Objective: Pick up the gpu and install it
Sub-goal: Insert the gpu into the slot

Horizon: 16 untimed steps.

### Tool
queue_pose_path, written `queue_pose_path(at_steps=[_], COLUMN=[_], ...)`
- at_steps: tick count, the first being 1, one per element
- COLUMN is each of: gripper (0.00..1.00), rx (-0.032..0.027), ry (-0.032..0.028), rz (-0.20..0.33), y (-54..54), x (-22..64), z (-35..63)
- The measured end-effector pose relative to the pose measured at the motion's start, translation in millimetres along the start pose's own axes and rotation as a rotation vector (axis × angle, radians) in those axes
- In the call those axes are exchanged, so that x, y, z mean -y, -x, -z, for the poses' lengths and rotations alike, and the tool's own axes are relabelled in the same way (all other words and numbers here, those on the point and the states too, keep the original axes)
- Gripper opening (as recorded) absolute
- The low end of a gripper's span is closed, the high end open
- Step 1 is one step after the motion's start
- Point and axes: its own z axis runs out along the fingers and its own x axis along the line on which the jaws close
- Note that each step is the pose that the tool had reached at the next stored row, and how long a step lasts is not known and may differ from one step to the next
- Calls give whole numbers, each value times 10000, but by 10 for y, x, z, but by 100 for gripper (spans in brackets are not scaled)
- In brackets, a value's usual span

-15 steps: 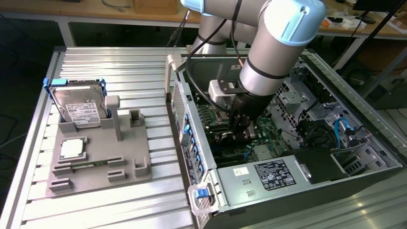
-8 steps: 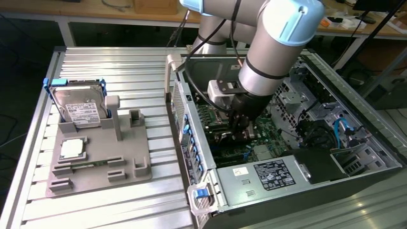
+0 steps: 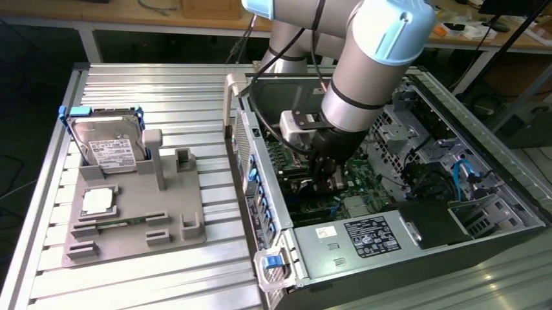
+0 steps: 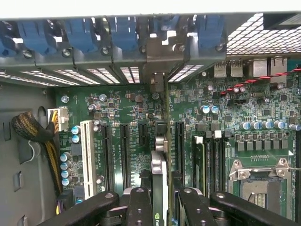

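clamping the gpu point(image 4: 158, 183) from both sides, the jaws are closed on its upper edge. in the wrist view the card shows edge-on, a thin strip running away from the jaws toward the rear wall of the case. card stands upright over the motherboard point(image 4: 117, 108), between black expansion slots point(image 4: 124, 150). its far end meets a grey metal bracket point(image 4: 157, 56) at the perforated rear panel, under a row of blue latches point(image 4: 80, 35). whether the card's lower edge is seated in a slot: cannot tell. to one side of the card: a white slot point(image 4: 87, 150) and a braided cable point(image 4: 28, 129). to the other side: the cpu socket point(image 4: 256, 186) with its metal frame.

exterior view: arm point(image 3: 371, 71) reaches down into the open case point(image 3: 431, 268), which lies on its side on the slatted metal surface point(image 3: 172, 84). jaws sit low inside, close above the green board. power supply point(image 3: 371, 236) with a label sits at the near end of the case. on the exterior view's left, well apart from the case, a grey fixture tray point(image 3: 129, 242) carries a hard drive point(image 3: 105, 145) leaning in a blue-edged holder, a square processor point(image 3: 97, 200) lying flat, and a narrow memory stick point(image 3: 121, 223) just in front of the processor.
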Motion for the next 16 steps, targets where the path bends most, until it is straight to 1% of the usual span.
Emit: queue_pose_path(at_steps=[1,6,14,15,16], gripper=[27,27,27,28,34], rx=[7,3,7,29,20], ry=[-24,-104,-110,-119,-115], rz=[3,3,4,4,4], y=[0,-2,-1,1,0], x=[2,-2,-2,-1,-1], z=[-13,-58,-60,-69,-67])
